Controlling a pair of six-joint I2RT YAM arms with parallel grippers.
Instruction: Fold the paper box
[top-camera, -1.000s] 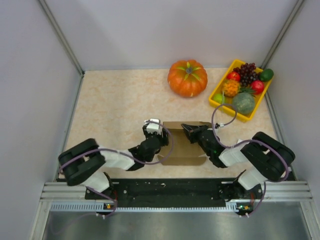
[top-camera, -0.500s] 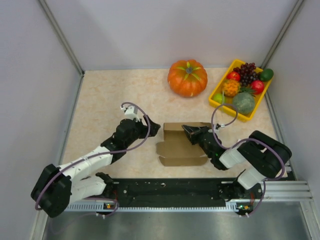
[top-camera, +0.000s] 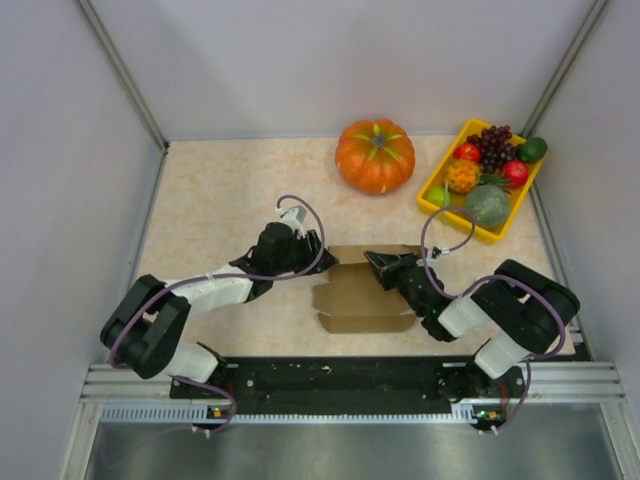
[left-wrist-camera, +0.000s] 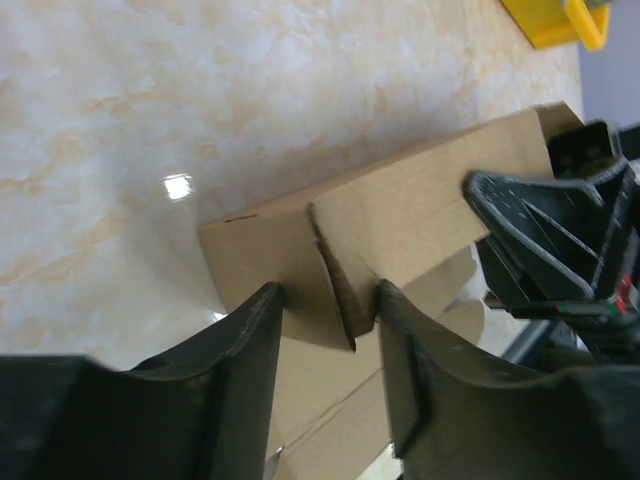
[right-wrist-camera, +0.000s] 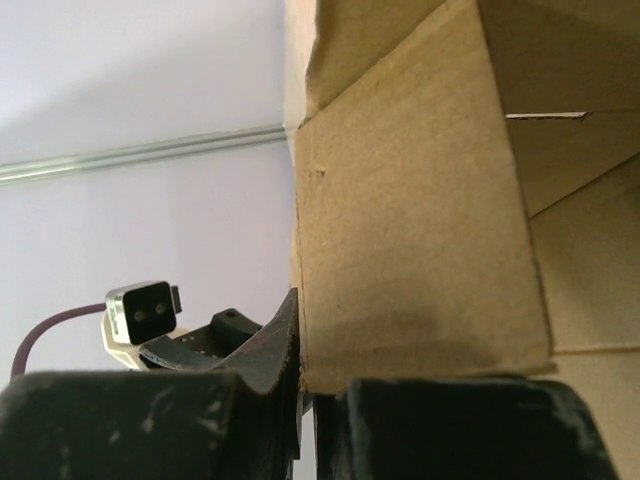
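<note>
At 6 o'clock of pumpkin (top-camera: 375, 156) sits paper box (top-camera: 365, 295), right gripper (top-camera: 372, 260) clamped on its 12 o'clock wall to steady it, left gripper (top-camera: 314, 252) half-open straddling the 9 o'clock end flap (left-wrist-camera: 338, 282), likely to fold it.

Orange pumpkin (top-camera: 375, 155) near yellow tray (top-camera: 452, 218) of fruit (top-camera: 487, 205), marbled table (top-camera: 220, 200).

Free room: bare beige marbled table (top-camera: 215, 200) left of and behind brown cardboard box (top-camera: 365, 300). Strip between box and round orange pumpkin (top-camera: 375, 156) clear. Obstacles: yellow plastic fruit tray (top-camera: 443, 168) fills far right corner. Left claw (top-camera: 312, 250), jaws apart, straddles box's left flap. Right claw (top-camera: 372, 260) pinches box's far wall. Both arms flank box, closing near-side approach. Grey left wall (top-camera: 70, 200) bounds table.
</note>
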